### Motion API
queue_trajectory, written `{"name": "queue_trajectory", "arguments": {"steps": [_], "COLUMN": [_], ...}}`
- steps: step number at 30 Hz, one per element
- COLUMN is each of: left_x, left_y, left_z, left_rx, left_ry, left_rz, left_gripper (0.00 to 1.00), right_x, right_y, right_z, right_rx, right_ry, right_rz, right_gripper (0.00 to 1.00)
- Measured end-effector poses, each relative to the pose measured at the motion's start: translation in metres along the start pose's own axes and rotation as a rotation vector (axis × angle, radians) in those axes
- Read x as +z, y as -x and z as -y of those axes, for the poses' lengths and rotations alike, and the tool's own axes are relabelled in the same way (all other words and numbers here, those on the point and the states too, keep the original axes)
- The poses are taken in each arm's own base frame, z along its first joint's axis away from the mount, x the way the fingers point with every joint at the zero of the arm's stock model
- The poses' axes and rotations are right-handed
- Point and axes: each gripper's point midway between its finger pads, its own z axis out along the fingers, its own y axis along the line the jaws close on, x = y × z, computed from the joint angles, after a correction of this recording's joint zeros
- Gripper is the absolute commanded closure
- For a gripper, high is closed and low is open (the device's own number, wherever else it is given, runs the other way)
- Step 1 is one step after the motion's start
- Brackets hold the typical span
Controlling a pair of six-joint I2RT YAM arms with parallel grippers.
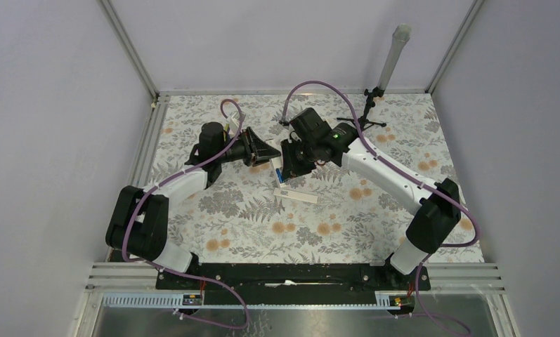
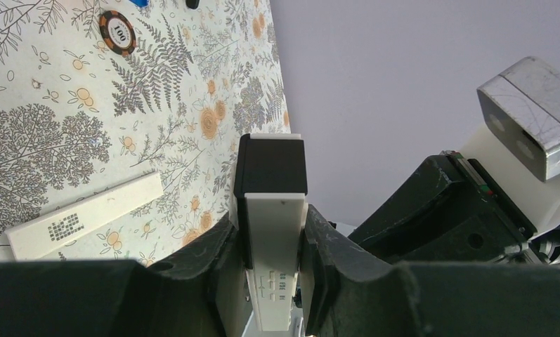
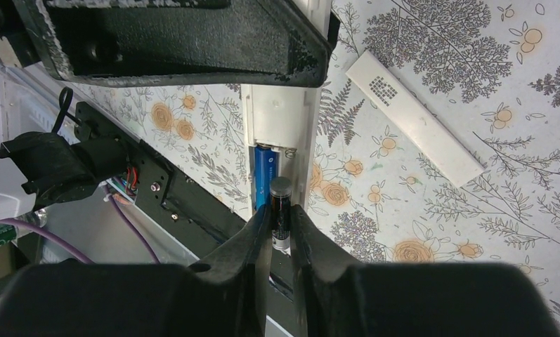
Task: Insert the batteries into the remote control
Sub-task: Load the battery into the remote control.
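Right gripper (image 3: pixel 280 219) is clenched on a battery (image 3: pixel 280 202), a slim cylinder that looks dark from my wrist camera, with a pale grey cap at its free end. That end points into the long open recess on the back of the remote control (image 2: pixel 271 203), a slim white plastic bar with one dark end. I cannot tell whether the held battery touches the recess yet. A second one, a blue battery (image 3: pixel 264 170), already lies inside the recess, just beside the held one.

Left gripper (image 2: pixel 271 242) grasps the remote control across its width, with both fingers pressed against the white sides and the dark end sticking out past the fingertips. The remote is held up off the surface, between the two grippers, which sit very close together in the overhead view.

Near the remote, lying flat on the grey floral tablecloth (image 3: pixel 473 232), is a thin flat white plastic strip (image 3: pixel 414 116) with a small dark dotted mark. It is apart from both grippers. Further from the remote than that strip lies a round dark chip (image 2: pixel 116 31) with an orange-and-white rim. Well apart from the remote, by the back wall, stands a small black tripod (image 1: pixel 369 112) carrying a grey tube.
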Motion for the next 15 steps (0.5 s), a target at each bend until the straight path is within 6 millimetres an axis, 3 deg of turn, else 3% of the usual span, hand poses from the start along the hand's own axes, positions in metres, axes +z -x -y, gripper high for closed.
{"name": "queue_trajectory", "arguments": {"steps": [7,15], "left_x": [0.0000,0.0007], "left_y": [-0.0002,0.0004], "left_z": [0.0001,0.0002], "left_rx": [-0.006,-0.015], "left_ry": [0.001,-0.002], "left_rz": [-0.001,-0.001], "left_gripper": [0.83,0.83], "right_x": [0.0000,0.0004], "right_y": [-0.0013,-0.0022], "right_z": [-0.0012,-0.0048], "right_rx": [-0.010,-0.012], "right_ry": [0.006,0.022], "right_rz": [-0.008,-0.016], "right_gripper": [0.74,0.62]}}
